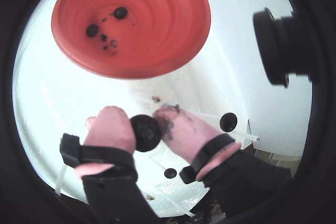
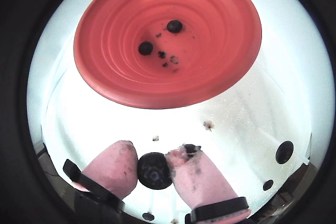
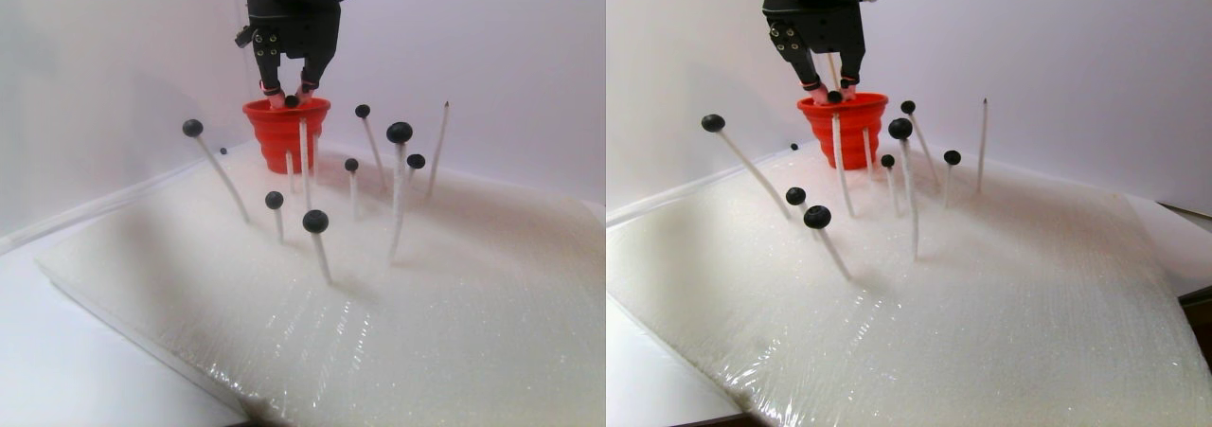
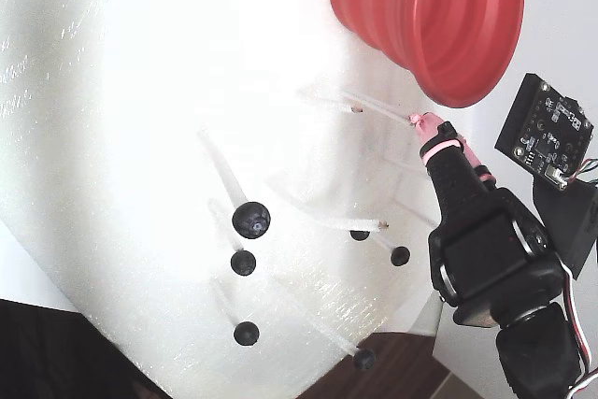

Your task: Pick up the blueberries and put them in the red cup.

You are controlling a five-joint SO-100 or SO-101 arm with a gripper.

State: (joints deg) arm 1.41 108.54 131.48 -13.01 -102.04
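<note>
My gripper [image 1: 144,132] is shut on one large dark blueberry [image 2: 154,170], pinched between two pink fingertips [image 2: 113,163]. The red cup [image 2: 210,40] lies just ahead in both wrist views, its ribbed inside facing me. Two blueberries [image 1: 120,12] [image 1: 92,30] and some dark bits rest on its bottom. In the stereo pair view the gripper [image 3: 291,98] hangs at the level of the red cup's [image 3: 279,138] rim, on its near side. Several more blueberries [image 3: 315,221] [image 3: 192,127] [image 4: 250,219] sit on the tips of white sticks.
The white sticks [image 3: 397,195] stand tilted in a white foam pad [image 3: 454,304] wrapped in film, some of them bare-tipped [image 3: 441,143]. A black camera module [image 1: 278,45] juts out at the right of a wrist view. A pale wall rises behind the cup.
</note>
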